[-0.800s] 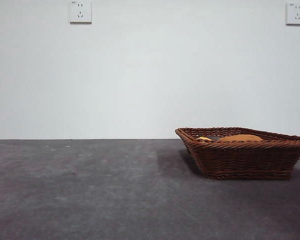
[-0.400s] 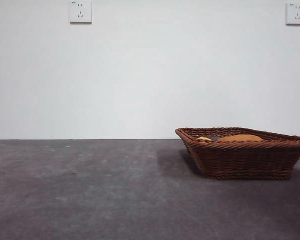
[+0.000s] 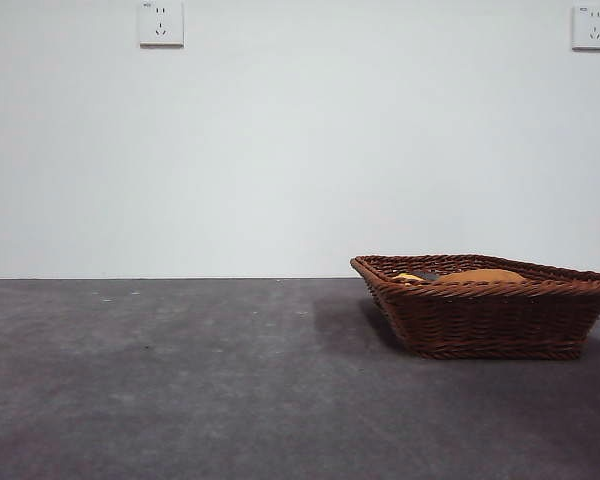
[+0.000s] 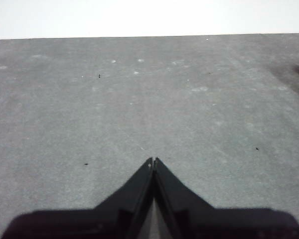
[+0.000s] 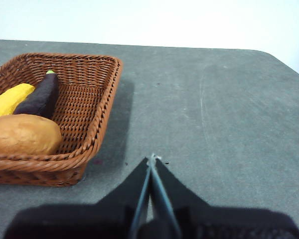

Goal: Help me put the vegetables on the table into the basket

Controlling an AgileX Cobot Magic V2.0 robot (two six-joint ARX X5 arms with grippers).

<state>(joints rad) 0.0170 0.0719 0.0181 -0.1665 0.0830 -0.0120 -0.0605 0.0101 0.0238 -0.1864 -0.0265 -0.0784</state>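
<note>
While the front view looks level across the table [image 3: 180, 380] and catches only the wicker side of the basket [image 3: 490, 320] with thin slivers of orange, yellow and dark colour above its braided rim, the right wrist view looks down into it and shows all three vegetables plainly. There the tan-orange potato [image 5: 22, 134] lies against the near wall, the dark purple eggplant [image 5: 41, 95] rests slantwise behind it with its green tip toward the far wall, and the yellow vegetable [image 5: 9, 99] lies just beside the eggplant, touching it. No vegetable lies on the grey surface in any view.

Neither arm shows in the front view, which also takes in two wall sockets [image 3: 161, 23] high on the white wall. The left wrist view shows mostly bare mottled table, with the left gripper [image 4: 153, 162] above it, its two black jaws pressed together to a point and holding nothing.

The right gripper [image 5: 152, 158] is likewise closed tip to tip and empty. It hangs over open table just beside the basket's near corner, apart from the rim, with the potato the nearest of the vegetables.
</note>
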